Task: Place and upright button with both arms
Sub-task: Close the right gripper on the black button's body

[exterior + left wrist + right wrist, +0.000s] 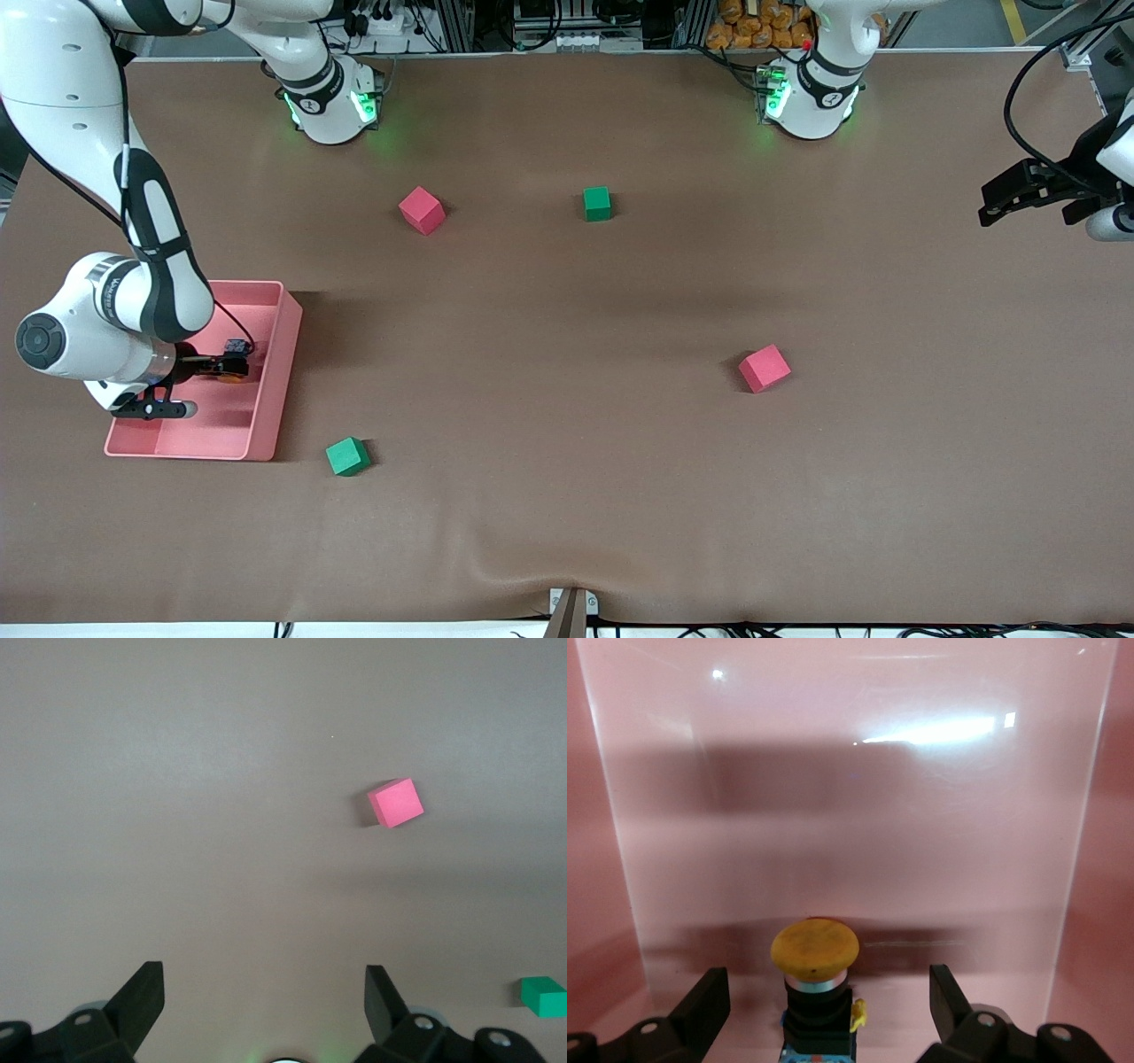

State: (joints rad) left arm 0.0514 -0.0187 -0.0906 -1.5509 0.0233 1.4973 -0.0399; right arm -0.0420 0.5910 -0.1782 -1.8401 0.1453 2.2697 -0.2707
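right end effector (819, 1005) gapes around the button (816, 979) in the pink tray (275, 372); left end effector (264, 997) waits wide, empty.

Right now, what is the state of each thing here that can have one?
button: in the pink tray, between open jaws, not gripped
right gripper: open, low in the tray
left gripper: open, empty, waiting above the table's left-arm end

counter (567, 496): brown cloth cover, slight ripple at edge nearest front camera | metal bracket (573, 607) at that edge | aluminium frame rails (540, 22), cables along top | orange items (757, 27) stacked there | grey floor, yellow line (1013, 18) | light: even, soft shadows
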